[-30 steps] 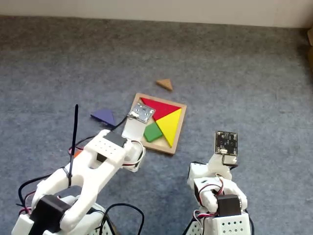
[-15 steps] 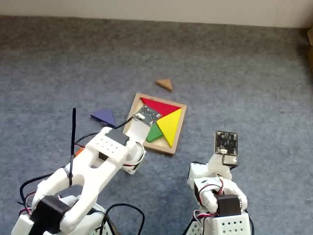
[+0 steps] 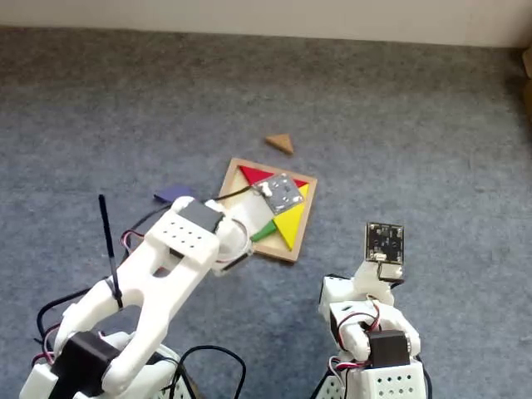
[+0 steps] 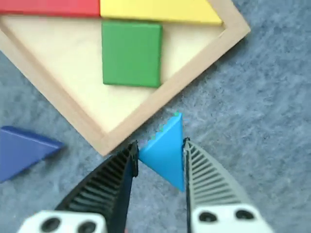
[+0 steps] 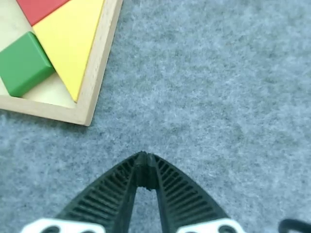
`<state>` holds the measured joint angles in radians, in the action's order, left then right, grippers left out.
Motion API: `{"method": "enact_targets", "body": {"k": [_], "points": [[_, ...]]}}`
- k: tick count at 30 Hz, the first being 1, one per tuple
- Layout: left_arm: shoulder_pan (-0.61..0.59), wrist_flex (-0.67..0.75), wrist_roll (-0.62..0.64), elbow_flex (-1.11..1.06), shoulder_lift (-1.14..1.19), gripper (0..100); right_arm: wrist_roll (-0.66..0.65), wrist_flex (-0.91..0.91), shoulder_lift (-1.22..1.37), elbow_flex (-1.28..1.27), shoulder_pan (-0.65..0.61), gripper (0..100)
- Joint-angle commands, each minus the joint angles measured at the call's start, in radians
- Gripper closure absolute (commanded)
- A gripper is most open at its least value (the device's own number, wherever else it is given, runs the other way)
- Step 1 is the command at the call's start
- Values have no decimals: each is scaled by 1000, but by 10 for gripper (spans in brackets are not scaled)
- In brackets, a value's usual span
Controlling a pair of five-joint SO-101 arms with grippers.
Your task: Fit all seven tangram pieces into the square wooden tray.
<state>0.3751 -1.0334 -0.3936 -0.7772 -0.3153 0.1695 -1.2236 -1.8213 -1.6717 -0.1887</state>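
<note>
The square wooden tray [image 3: 305,218] lies mid-carpet and holds a red triangle [image 3: 253,174], a yellow triangle [image 3: 291,223] and a green square [image 3: 264,231]. My left arm stretches over the tray and hides its middle. In the left wrist view my left gripper [image 4: 160,144] is shut on a light blue triangle [image 4: 165,156], just outside the tray's rim [image 4: 170,88], with the green square [image 4: 131,53] beyond. A dark blue triangle [image 4: 19,150] lies on the carpet beside the tray. My right gripper [image 5: 145,170] is shut and holds nothing, over bare carpet off the tray's corner [image 5: 99,73].
A brown triangle [image 3: 280,143] lies on the carpet beyond the tray's far corner. The dark blue triangle [image 3: 172,194] peeks out past my left arm. My right arm's base [image 3: 374,341] stands at the near edge. Grey carpet lies open all round.
My left arm has swung right, its wrist going from the tray's left edge to over the tray's middle, covering more of the green square and the dark blue triangle. The right arm has kept still.
</note>
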Motion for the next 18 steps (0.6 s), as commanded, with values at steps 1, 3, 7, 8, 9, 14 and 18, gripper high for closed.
{"method": "enact_targets", "body": {"k": [1, 3, 7, 8, 9, 14, 18], "points": [[16, -8, -147, 124, -16, 954, -8, 21, -16, -119, 18, 994], [18, -6, -215, 157, -15, 954, -8, 21, -16, -119, 18, 994], [19, -3, -316, 206, 2, 954, -8, 21, -16, -119, 18, 994], [21, -8, -336, 226, 22, 954, -8, 21, -16, -119, 18, 994], [25, -8, -356, 246, 50, 954, -8, 21, -16, -119, 18, 994], [47, -9, -477, 334, 219, 954, -8, 21, -16, -119, 18, 994], [82, -9, -562, 372, 292, 954, -8, 21, -16, -119, 18, 994]]}}
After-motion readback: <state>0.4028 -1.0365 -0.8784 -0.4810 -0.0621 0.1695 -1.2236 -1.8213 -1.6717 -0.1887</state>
